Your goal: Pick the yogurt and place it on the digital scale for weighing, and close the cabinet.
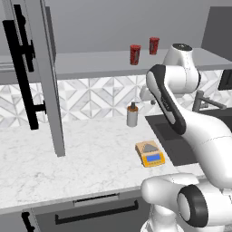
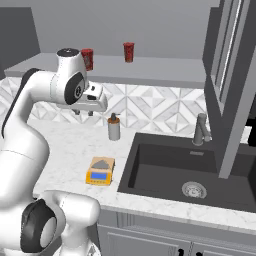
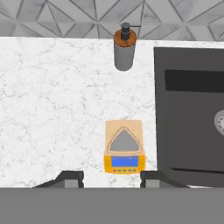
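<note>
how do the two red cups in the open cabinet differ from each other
In the left base view, one red cup stands nearer the shelf's front edge and further left; the other red cup sits further back and to the right. The front one looks larger, probably only because it is nearer. Both are upright, red, tapered, with a darker band, on the same cabinet shelf. Which one is the yogurt cannot be told.

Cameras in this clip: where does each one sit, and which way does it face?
Left base view: behind-left, facing the counter and open cabinet; arm lower right.
Right base view: behind-right, facing the sink; arm lower left.
Hand view: looks down past the open gripper at the digital scale.
All share the scale and soap dispenser.
</note>
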